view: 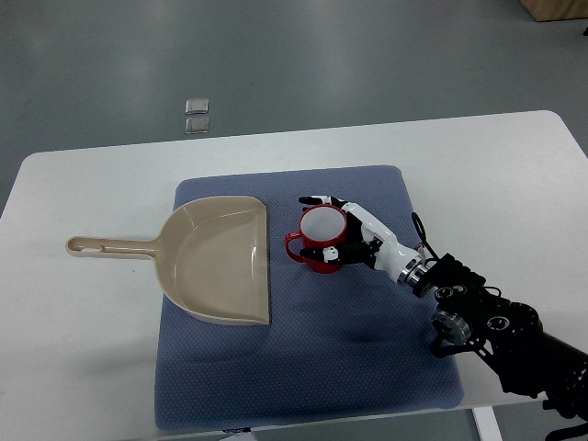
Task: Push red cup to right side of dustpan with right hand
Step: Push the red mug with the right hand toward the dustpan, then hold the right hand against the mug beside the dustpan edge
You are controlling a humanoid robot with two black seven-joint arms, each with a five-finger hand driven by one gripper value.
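1. White table (83,312) with rounded corners fills most of the top view; beyond its far edge lies a grey, smooth floor (303,55).
2. On that floor, just past the table's far edge, sit two small square pale plates (197,115), one behind the other. A tan wooden corner (556,9) shows at the upper right of the room.
3. A blue-grey textured mat (367,367) lies in the middle of the table.
4. The beige dustpan (220,262) rests on the mat's left part, its handle reaching left onto bare table and its open mouth facing right.
5. The red cup (317,241) stands upright on the mat just right of the dustpan's mouth, a small gap between them, handle turned toward the dustpan.
6. The right hand (354,234), white with black fingertips, comes from the lower right; its fingers curl around the cup's right and far sides, touching it.
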